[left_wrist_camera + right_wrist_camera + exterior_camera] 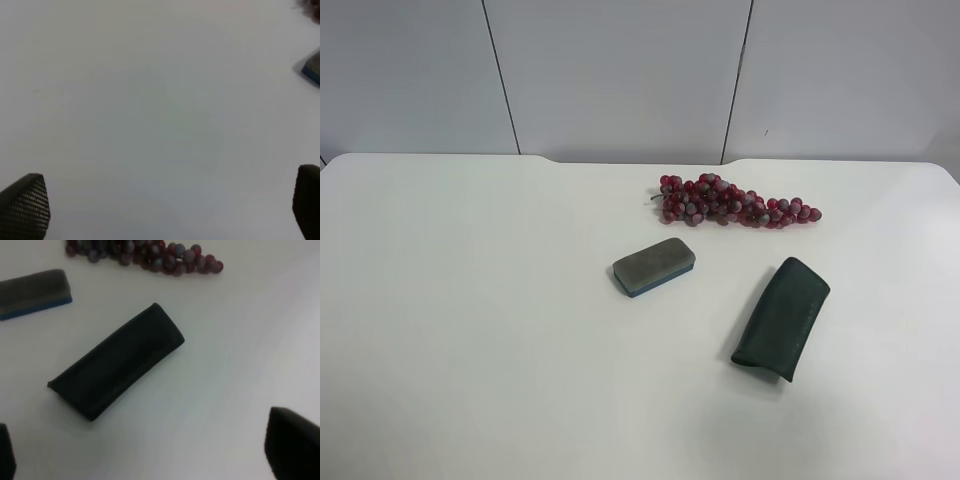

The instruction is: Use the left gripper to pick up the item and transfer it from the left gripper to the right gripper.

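The item, a long flat dark green-black pouch (781, 318), lies on the white table (470, 300) right of centre, one end rounded. It also shows in the right wrist view (117, 360), lying apart from the fingers. My right gripper (150, 457) is open and empty above the table, its fingertips (292, 445) wide apart at the frame edges. My left gripper (170, 205) is open and empty over bare table, its fingertips (25, 205) wide apart. Neither arm appears in the exterior high view.
A grey felt eraser with a blue base (654, 266) lies near the table's centre; it shows in the right wrist view (34, 292) and at the left wrist view's edge (312, 70). A red grape bunch (735, 202) lies behind the pouch (145, 255).
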Controlling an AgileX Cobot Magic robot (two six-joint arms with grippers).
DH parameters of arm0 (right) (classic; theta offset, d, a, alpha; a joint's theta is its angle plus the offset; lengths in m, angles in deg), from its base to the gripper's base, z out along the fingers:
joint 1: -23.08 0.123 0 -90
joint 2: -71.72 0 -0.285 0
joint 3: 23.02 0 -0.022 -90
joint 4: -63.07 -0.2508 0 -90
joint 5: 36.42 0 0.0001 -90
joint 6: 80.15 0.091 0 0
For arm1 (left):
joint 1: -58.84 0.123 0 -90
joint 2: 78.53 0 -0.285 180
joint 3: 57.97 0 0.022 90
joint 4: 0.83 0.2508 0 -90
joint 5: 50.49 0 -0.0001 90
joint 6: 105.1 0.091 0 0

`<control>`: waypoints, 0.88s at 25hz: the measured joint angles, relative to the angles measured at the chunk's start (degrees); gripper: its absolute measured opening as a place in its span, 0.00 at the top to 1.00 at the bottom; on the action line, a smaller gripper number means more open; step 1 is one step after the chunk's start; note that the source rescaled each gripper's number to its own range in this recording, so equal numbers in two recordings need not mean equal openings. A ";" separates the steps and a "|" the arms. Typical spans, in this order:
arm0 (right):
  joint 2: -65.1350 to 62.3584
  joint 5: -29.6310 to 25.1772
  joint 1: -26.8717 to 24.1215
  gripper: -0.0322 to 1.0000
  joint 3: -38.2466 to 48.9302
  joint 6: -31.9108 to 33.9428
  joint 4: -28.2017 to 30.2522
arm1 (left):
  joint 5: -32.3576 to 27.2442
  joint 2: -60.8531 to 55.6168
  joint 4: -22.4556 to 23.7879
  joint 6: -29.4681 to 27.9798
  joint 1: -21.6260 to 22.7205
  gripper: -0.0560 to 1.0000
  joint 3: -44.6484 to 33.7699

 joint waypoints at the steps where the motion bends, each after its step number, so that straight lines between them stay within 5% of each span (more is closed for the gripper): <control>1: 0.00 0.00 0.00 0.00 0.00 0.00 0.00 | 0.00 0.00 0.00 0.00 0.00 0.02 0.00; 10: 0.00 0.71 0.00 0.00 0.07 1.15 0.90 | 0.00 0.00 0.00 0.00 0.18 0.02 0.00; 18: -0.25 0.71 0.00 0.00 0.07 1.15 0.90 | 0.00 0.00 0.00 0.00 7.88 0.02 0.00; 22: -3.59 0.93 0.00 0.00 0.07 1.15 0.95 | 0.00 0.00 0.00 0.00 8.27 0.02 0.00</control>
